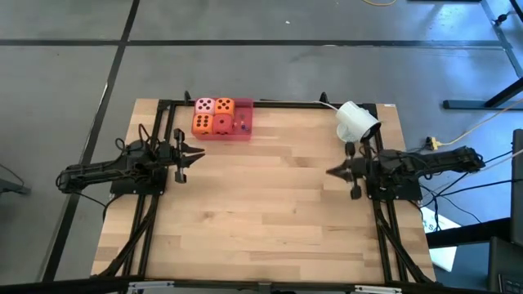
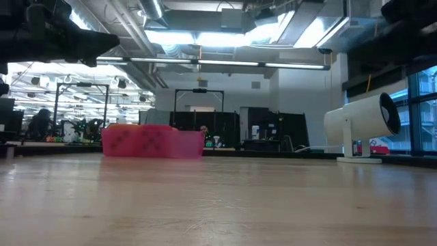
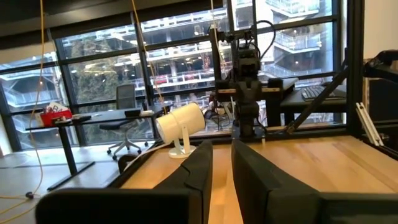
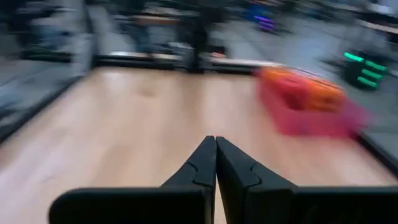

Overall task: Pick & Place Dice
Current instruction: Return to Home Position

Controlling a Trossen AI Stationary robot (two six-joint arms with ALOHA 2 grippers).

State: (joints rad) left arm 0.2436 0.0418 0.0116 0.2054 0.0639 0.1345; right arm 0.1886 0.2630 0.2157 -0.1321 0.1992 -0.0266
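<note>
Four small dice (image 1: 224, 105) sit packed two by two in the left part of a flat red tray (image 1: 248, 107) at the far edge of a wooden table (image 1: 270, 220), left of centre. The pink die (image 1: 205, 104) is far left with an orange die (image 1: 225, 106) to its right. A second orange die (image 1: 202, 123) is near left, beside the red die (image 1: 221, 125). A few tiny coloured beads (image 1: 243, 125) lie in the tray's right part.

The dice look soft and light, likely to give a little under a squeeze and unlikely to break. Each would probably be best pinched from above across two opposite flat faces. Packed this closely, only the outer faces seem free for a finger.

The left gripper (image 1: 196, 155) hovers at the table's left side with its fingers a narrow slit apart, holding nothing. The right gripper (image 1: 333, 171) hovers at the right side with its fingers pressed together, empty. Both are well apart from the tray. A white cylindrical device (image 1: 357, 121) stands at the far right.
</note>
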